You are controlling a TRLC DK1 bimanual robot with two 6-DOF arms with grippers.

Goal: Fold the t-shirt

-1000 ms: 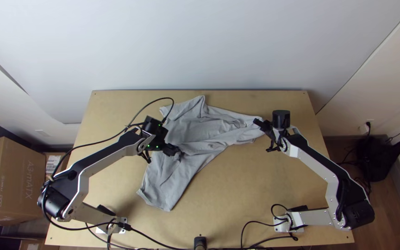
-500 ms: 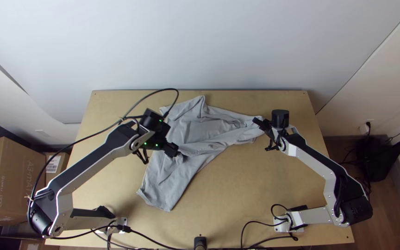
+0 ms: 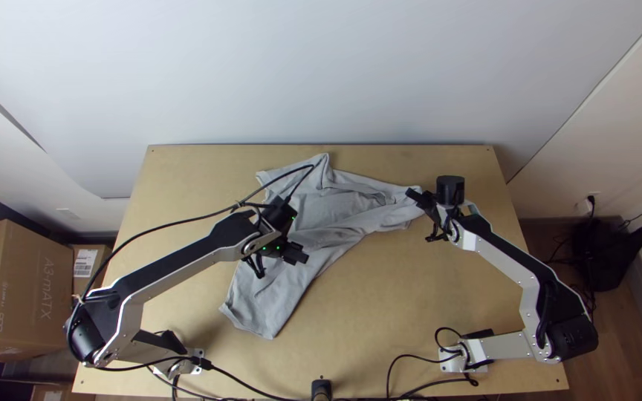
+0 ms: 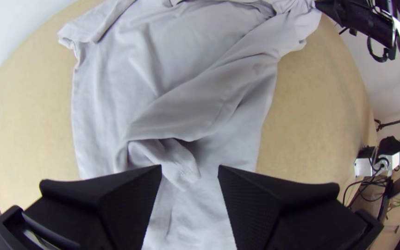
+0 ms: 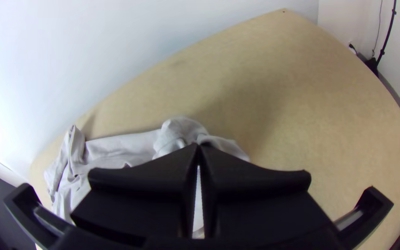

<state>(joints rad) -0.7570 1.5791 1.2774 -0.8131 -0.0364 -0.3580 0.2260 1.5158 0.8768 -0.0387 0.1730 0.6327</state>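
Your left gripper (image 3: 297,255) stands open above the grey t-shirt (image 3: 265,297), which lies rumpled across the wooden table (image 3: 380,312); your right gripper (image 3: 413,195) is clamped on its bunched end

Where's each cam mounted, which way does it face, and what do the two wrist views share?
Top: high over the near edge, steeply down on table and t-shirt; left arm, right arm in frame.
Left wrist: on that arm, down past its open left claw at the t-shirt.
Right wrist: out past its closed right claw over bunched cloth, table and wall.
Shared by wrists: t-shirt, table, right claw.
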